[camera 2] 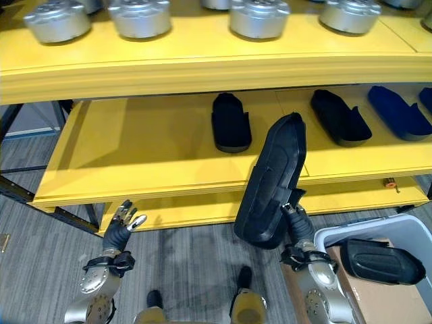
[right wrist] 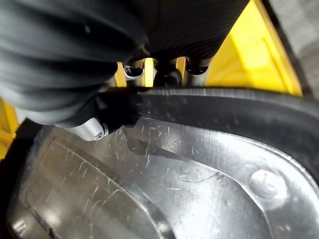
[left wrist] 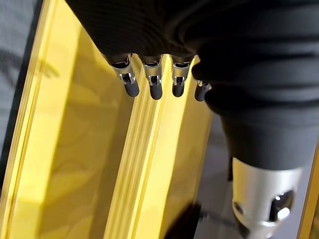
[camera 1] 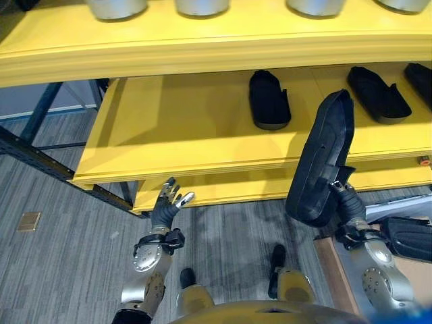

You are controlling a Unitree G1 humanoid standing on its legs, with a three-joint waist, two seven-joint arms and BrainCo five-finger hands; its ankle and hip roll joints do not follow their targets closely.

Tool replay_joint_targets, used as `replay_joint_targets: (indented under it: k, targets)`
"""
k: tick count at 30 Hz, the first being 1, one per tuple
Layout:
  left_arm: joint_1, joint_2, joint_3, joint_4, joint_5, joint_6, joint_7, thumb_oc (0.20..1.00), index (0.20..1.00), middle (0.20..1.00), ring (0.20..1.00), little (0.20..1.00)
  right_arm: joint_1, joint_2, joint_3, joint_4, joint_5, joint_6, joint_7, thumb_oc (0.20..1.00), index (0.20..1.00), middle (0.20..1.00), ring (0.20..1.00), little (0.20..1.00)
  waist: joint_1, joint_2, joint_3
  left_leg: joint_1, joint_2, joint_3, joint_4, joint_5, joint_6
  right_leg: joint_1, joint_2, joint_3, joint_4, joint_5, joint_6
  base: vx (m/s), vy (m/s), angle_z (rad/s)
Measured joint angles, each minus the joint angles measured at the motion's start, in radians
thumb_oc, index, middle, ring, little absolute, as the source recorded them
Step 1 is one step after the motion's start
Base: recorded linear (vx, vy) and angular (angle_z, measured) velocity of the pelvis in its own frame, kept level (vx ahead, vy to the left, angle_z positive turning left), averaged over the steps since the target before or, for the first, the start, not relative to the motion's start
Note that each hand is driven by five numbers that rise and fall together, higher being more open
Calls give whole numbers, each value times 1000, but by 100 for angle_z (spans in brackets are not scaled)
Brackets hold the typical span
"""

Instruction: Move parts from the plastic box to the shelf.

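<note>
At lower right, the right robot hand (camera 2: 295, 217) clamped a black part (camera 2: 271, 182) by its rim, seemingly thinly; it could slip short of the shelf (camera 2: 148, 145). Left robot hand (camera 2: 120, 226) was raised with fingers spread.

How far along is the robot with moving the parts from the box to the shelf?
Partway. Several black parts already lie on the middle shelf, such as one near its centre. The right hand holds another black part upright in front of the shelf edge. One more part waits in the plastic box. The left hand is open and idle.
</note>
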Motion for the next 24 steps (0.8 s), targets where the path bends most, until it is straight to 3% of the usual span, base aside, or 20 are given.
replay_joint_targets:
  k: [6, 17, 21, 24]
  targets:
    - [28, 49, 56, -8, -1, -7, 6, 1000, 1000, 1000, 1000, 1000, 8, 24, 33, -11, -2, 2, 20, 200, 200, 200, 200, 200, 65, -52, -40, -23, -76, -33, 11, -5, 27, 30, -54, 20, -44, 49, 23, 52, 103, 33]
    - [-3, 51, 9, -12, -1, -5, 10, 1000, 1000, 1000, 1000, 1000, -248, -57, 146, -50, -21, 10, 20, 200, 200, 200, 200, 200, 88, -73, -51, -18, -69, -34, -1, -11, 17, 66, -30, 12, -115, 82, 41, 64, 24, 1]
    - [1, 53, 11, -21, -2, -2, 10, 1000, 1000, 1000, 1000, 1000, -349, -132, 221, -44, -20, 27, 20, 200, 200, 200, 200, 200, 124, -97, -61, -11, -68, -32, -15, -9, 15, 75, -26, 8, -131, 85, 41, 34, -13, 1]
    - [9, 59, 14, -52, -2, 0, 10, 1000, 1000, 1000, 1000, 1000, -436, -135, 282, -1, 0, 42, 19, 200, 200, 200, 200, 200, 170, -116, -66, -24, -68, -53, -15, -6, 11, 79, -26, -12, -131, 85, 41, 40, -25, 16]
